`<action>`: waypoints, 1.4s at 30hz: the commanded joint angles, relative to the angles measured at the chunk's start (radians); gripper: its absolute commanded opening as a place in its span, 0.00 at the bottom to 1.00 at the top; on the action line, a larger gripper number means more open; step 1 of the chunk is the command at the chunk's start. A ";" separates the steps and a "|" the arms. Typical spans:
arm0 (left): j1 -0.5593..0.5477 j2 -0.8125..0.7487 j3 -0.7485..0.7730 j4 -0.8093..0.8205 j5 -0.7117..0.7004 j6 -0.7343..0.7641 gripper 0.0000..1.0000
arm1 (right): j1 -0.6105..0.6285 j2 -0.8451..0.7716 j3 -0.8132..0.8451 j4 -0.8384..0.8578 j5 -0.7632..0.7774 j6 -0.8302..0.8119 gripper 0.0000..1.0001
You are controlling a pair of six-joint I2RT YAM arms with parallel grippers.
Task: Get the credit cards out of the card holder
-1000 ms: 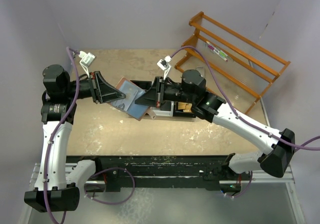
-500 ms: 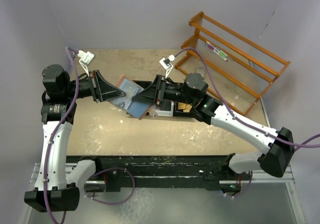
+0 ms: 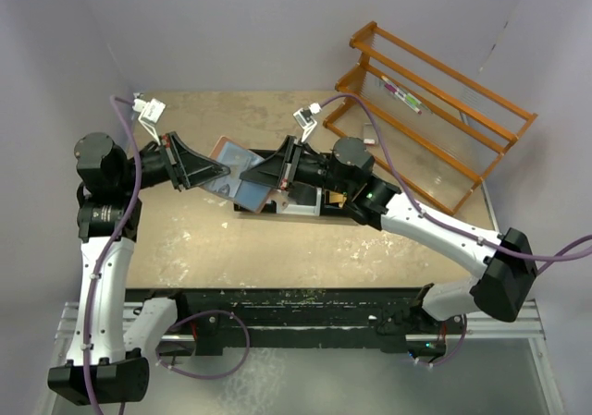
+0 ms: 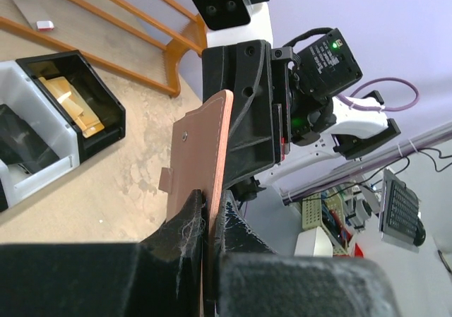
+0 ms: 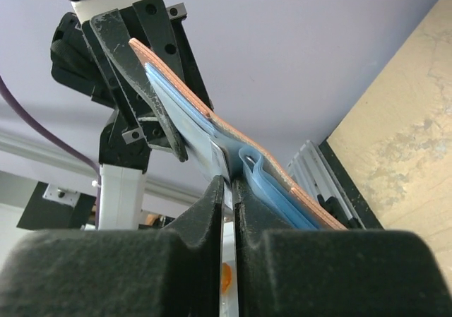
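From above, we see the left fingers [image 3: 192, 167] and the right fingers [image 3: 275, 170] meet over the middle of the tabletop [image 3: 277, 249], a bit nearer its far edge. The card holder [image 3: 231, 167] is between them, open, with its blue inside facing up. A white bin [image 3: 303, 208] sits just beside it on the right, partly under the right arm. A wooden rack [image 3: 453, 70] stands at the far right corner.

From the left wrist, we see the left fingers [image 4: 180, 225] pressed close together on the brown edge of the card holder [image 4: 201, 147]. The card holder stands up in the air, off the tabletop. The right fingers [image 4: 240, 98] are just behind it. A black bin [image 4: 106, 130] with tan paper pieces [image 4: 70, 105] sits beside the white bin [image 4: 42, 169].

From the right wrist, we see the right fingers [image 5: 198, 218] squeezed nearly together. Only the background shows through the thin gap between them. Their tips are at the blue inside of the card holder [image 5: 282, 190]. The left fingers [image 5: 134, 70] hold the far end of the card holder.
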 commanded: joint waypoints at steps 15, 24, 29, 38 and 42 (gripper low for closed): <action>-0.009 0.005 -0.063 0.064 0.126 -0.076 0.26 | 0.010 0.006 0.083 0.057 -0.178 -0.080 0.00; -0.009 0.008 -0.049 0.063 0.145 -0.085 0.19 | -0.005 -0.019 0.081 0.007 -0.167 -0.109 0.00; -0.008 0.008 -0.041 0.079 0.150 -0.107 0.16 | -0.011 -0.037 0.040 0.009 -0.148 -0.101 0.00; -0.009 0.007 -0.033 0.092 0.151 -0.130 0.16 | -0.018 -0.074 -0.027 0.004 -0.123 -0.099 0.00; -0.009 0.009 -0.029 0.094 0.152 -0.131 0.16 | -0.021 -0.086 -0.039 0.000 -0.123 -0.100 0.00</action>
